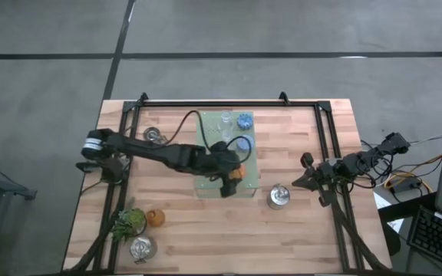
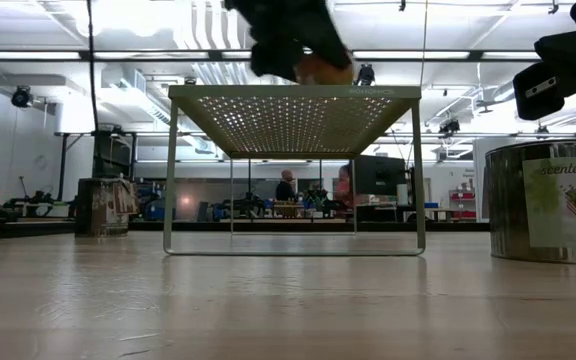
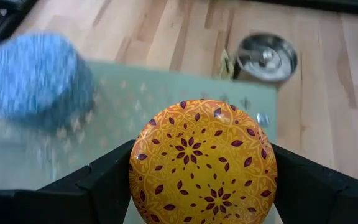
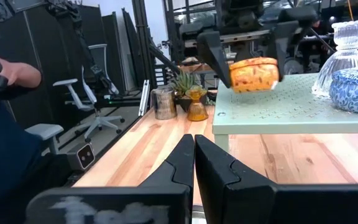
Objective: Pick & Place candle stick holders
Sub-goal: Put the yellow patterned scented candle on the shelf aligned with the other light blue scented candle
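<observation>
From the high view I start at the table's (image 1: 183, 222) left side. Near the front edge sits a silver holder (image 1: 142, 248), with the leafy sprig (image 1: 130, 221) just behind it and an amber holder (image 1: 155, 218) right beside the sprig. Farther back on the left stands another silver holder (image 1: 153, 136).

My left arm reaches from the left edge across to the pale green perforated board (image 1: 206, 185), which stands on thin legs near the table's middle. The left gripper (image 3: 197, 186) is clamped on the orange holder (image 3: 202, 163), its two dark fingers (image 3: 107, 180) pressing either side of the patterned round body. From the right wrist view the orange holder (image 4: 253, 74) hangs just above the board's (image 4: 278, 102) surface, near its front corner; I cannot tell whether it touches.

Further back on the board I see a blue holder (image 1: 244, 120) and a clear glass holder (image 1: 225, 119) beside it, with a second blue holder (image 1: 242, 144) nearer the gripper.

Just right of the board, on the wood, stands the third silver holder (image 1: 278, 197), labelled on its side in the low view (image 2: 548, 200).

On the far right, my right arm waits at the table's edge, its right gripper (image 4: 194, 155) pointing towards the board with fingers pressed together and nothing between them.
</observation>
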